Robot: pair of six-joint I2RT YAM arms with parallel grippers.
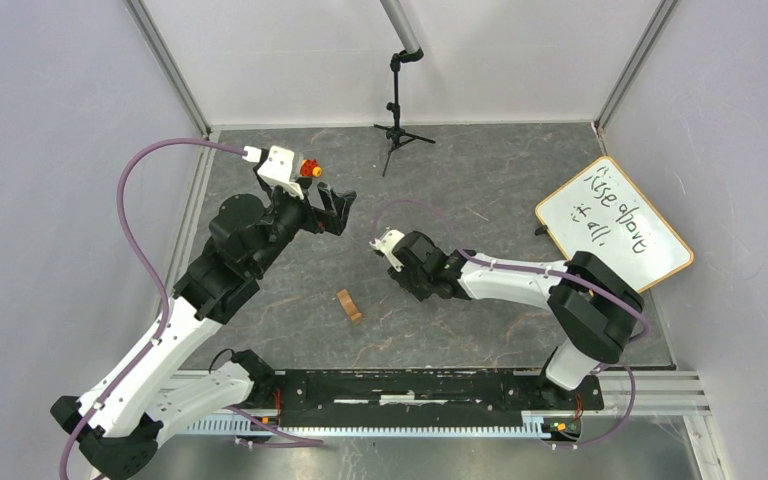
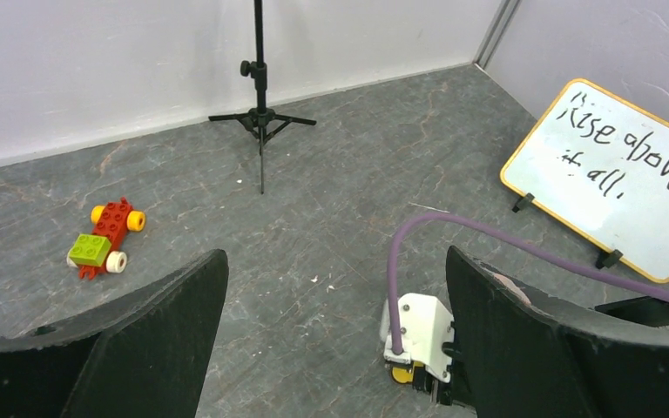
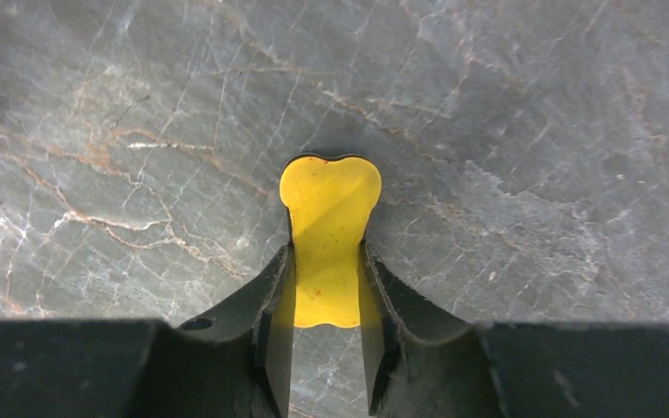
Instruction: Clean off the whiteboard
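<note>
Clamping a flat yellow piece (image 3: 329, 196) over the bench (image 3: 531, 131), the right gripper (image 3: 325, 257) is narrow — the left gripper (image 2: 335, 261) gapes wide — and the written-on whiteboard (image 1: 615, 222) stands by the right wall (image 1: 750, 150).

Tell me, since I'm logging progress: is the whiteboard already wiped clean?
No, the whiteboard bears dark handwriting across its white face in the left wrist view.

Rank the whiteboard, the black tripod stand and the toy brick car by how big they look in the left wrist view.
Largest to smallest:
1. whiteboard
2. black tripod stand (tall but thin, top cut off)
3. toy brick car
</note>
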